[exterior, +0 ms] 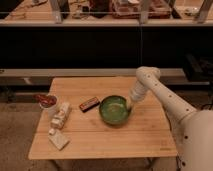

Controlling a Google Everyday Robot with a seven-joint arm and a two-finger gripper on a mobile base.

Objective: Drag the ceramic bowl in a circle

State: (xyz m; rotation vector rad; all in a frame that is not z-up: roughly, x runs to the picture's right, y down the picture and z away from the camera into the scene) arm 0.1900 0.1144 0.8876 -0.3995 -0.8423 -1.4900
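While the pincer [129,106] sits clenched at its arm-side rim, the ceramic bowl [114,110] lies toward the centre of the tabletop [100,146].

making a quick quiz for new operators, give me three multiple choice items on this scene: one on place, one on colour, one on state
1. Where is the end effector?
A) at the bowl rim, on the side away from the cup
B) above the cup
C) raised high, far from everything

2. What colour is the bowl?
A) red
B) green
C) blue

3. How does the bowl sit?
A) upside down
B) on its side
C) upright

Answers: 1 A, it sits low at that rim; 2 B, the glossy inside is green; 3 C, the opening faces up.
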